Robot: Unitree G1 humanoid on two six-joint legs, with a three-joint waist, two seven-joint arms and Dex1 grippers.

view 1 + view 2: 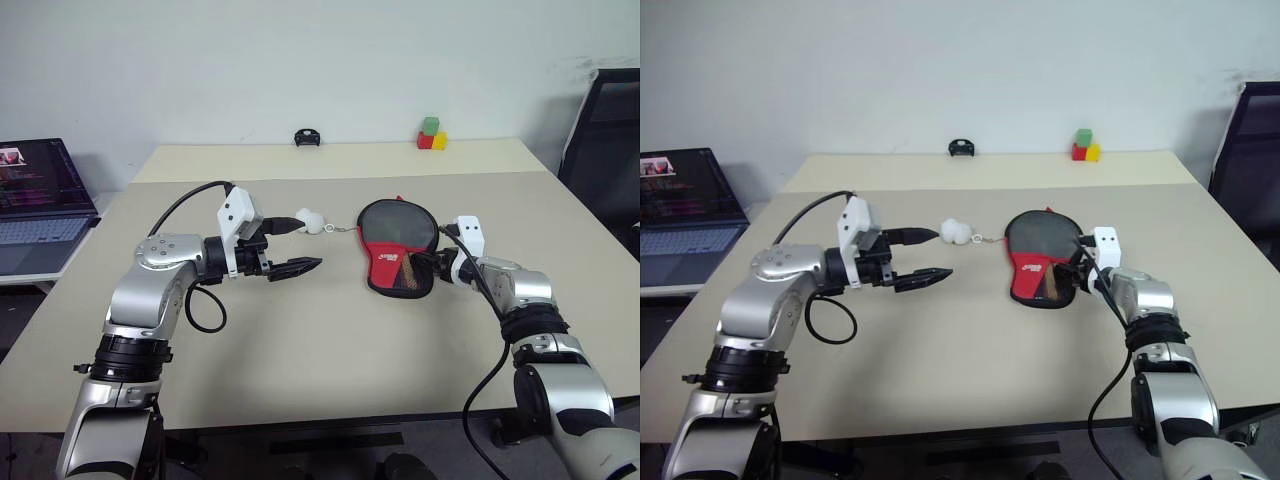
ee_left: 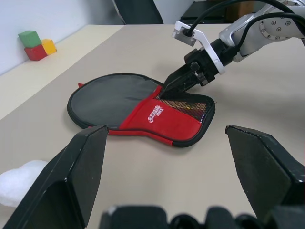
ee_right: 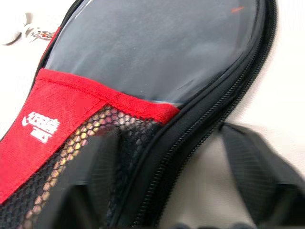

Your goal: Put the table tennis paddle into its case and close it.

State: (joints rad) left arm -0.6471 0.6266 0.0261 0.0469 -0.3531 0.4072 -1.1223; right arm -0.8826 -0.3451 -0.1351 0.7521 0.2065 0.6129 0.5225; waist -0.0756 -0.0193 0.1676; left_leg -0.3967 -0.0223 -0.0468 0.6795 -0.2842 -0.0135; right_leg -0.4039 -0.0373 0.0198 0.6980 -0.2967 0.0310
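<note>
Close in on the zipper edging of the case (image 1: 397,247), lying right of the table's (image 1: 300,340) middle. Right gripper (image 2: 164,93) half-narrowed straddling that edge; grip not sure. Left gripper (image 1: 298,247) wide, empty. Paddle unseen, presumably inside.

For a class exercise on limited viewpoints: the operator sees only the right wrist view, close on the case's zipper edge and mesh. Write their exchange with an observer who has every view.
Operator: Where is the left tool?
Observer: The left tool hovers open above the table, on the left of the case and apart from it.
Operator: Is anything beyond the case?
Observer: Red, green and yellow blocks stand by the wall, well behind it.
</note>
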